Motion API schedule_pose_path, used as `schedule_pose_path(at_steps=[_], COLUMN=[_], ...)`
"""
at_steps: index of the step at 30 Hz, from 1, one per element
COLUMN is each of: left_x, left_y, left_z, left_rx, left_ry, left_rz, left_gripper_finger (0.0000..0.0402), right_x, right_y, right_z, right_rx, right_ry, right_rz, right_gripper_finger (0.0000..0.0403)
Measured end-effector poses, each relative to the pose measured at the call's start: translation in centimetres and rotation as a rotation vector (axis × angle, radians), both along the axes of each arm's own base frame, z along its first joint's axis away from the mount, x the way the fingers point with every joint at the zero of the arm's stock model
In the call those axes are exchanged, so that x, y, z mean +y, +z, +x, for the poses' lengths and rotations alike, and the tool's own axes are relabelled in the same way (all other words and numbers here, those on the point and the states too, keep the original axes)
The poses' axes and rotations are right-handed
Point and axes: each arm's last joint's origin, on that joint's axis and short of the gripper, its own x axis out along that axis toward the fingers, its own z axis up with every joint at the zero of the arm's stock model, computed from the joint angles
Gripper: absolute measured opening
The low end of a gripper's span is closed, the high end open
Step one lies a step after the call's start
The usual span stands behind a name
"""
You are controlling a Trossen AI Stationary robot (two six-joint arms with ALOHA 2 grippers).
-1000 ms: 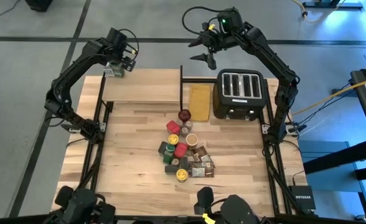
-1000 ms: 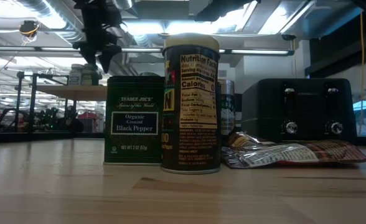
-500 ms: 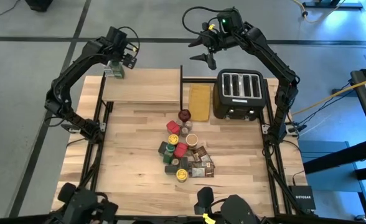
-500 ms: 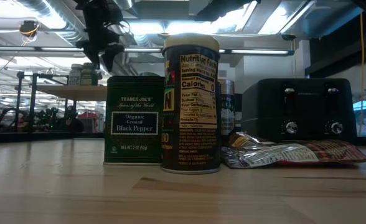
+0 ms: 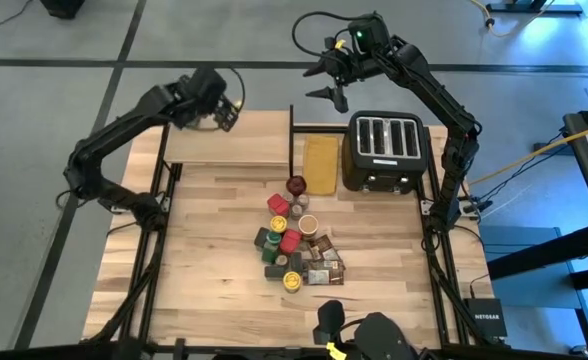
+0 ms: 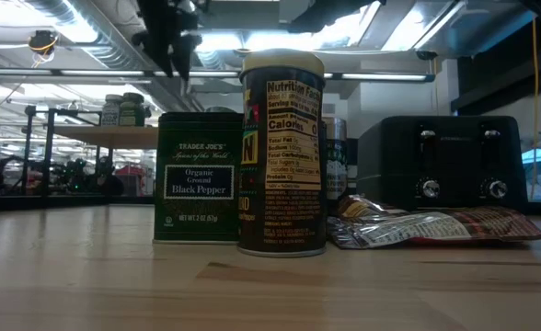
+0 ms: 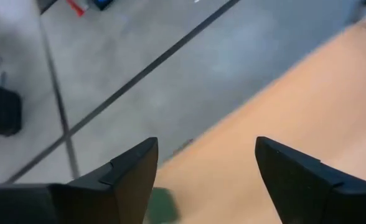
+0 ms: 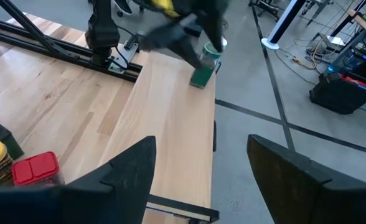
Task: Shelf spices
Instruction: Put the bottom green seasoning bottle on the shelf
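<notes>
The spices lie in a heap (image 5: 296,243) in the middle of the table. In the low view a green pepper tin (image 6: 197,188), a dark jar (image 6: 282,152) and a flat packet (image 6: 427,227) stand closest. Two green spice containers (image 8: 203,67) stand on the far left corner of the shelf (image 5: 244,140); the same two show in the low view (image 6: 123,108). My left gripper (image 5: 222,110) hovers open and empty above the shelf's far edge, just right of them (image 7: 205,180). My right gripper (image 5: 326,92) waits open, high beyond the table's far edge (image 8: 198,174).
A black toaster (image 5: 386,150) stands at the far right of the table, with a flat tan-yellow board (image 5: 321,163) between it and the shelf. A dark red knob-like object (image 5: 296,185) sits at the far end of the heap. Bare tabletop lies left of the heap.
My left gripper has moved from the shelf's far left corner toward the table's right and upward, leaving the green containers standing on that corner. The right arm has kept still.
</notes>
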Motion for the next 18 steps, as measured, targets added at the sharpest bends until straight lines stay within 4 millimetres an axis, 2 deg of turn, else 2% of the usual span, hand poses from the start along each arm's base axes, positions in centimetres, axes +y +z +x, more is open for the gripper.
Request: schedule_pose_path(at_steps=[3, 9, 14, 18], left_x=[-2.4, -5.1, -6.1, -5.7], left_y=[-0.8, -5.1, -7.5, -8.7], left_z=[-0.3, -2.5, -4.1, -4.8], left_rx=[-0.029, -0.048, -0.082, -0.043], left_ry=[0.005, 0.123, 0.219, 0.287], left_rz=[0.000, -0.046, -0.062, -0.021], left_gripper_finger=[0.0263, 0.0263, 0.0263, 0.0263], right_x=[0.0, -0.4, -0.8, -0.9], right_y=[-0.1, -1.2, -2.0, -2.0], right_z=[0.0, 0.5, 0.8, 0.9], right_rx=[0.010, 0.009, 0.021, 0.009], right_ry=[0.004, 0.003, -0.017, -0.018], right_rz=[0.000, -0.004, -0.009, -0.021], right_gripper_finger=[0.0259, 0.0259, 0.0259, 0.0259])
